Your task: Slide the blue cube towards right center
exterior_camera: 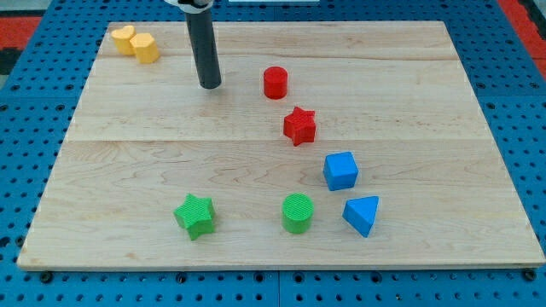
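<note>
The blue cube [340, 170] sits on the wooden board [128, 162], right of the middle and a little below it. My tip [210, 85] rests on the board in the upper middle-left, far up and to the left of the blue cube. A red star [299, 126] lies between them, just above and left of the cube. A blue triangular block [363, 215] lies just below and right of the cube.
A red cylinder [275, 83] stands right of my tip. A yellow heart [124, 39] and a yellow block [145, 49] sit at the top left corner. A green star [194, 215] and a green cylinder [298, 212] lie near the bottom.
</note>
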### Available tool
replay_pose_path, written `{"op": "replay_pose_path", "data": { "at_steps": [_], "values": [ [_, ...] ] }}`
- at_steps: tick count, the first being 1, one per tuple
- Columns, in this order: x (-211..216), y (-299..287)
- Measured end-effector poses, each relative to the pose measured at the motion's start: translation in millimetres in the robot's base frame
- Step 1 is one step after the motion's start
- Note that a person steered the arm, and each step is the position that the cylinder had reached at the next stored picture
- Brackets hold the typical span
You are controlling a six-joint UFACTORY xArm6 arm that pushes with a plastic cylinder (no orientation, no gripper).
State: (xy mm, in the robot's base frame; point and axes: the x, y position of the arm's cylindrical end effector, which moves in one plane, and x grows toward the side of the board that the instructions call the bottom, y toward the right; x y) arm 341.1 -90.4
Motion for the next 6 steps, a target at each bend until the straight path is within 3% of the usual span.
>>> {"op": "replay_pose_path", "data": {
  "at_steps": [3, 4, 5, 6],
  "values": [
    [38.3, 28.7],
    [122.6, 33.9],
    [166.1, 120.0],
    [168.8, 208.1]
  ]
}}
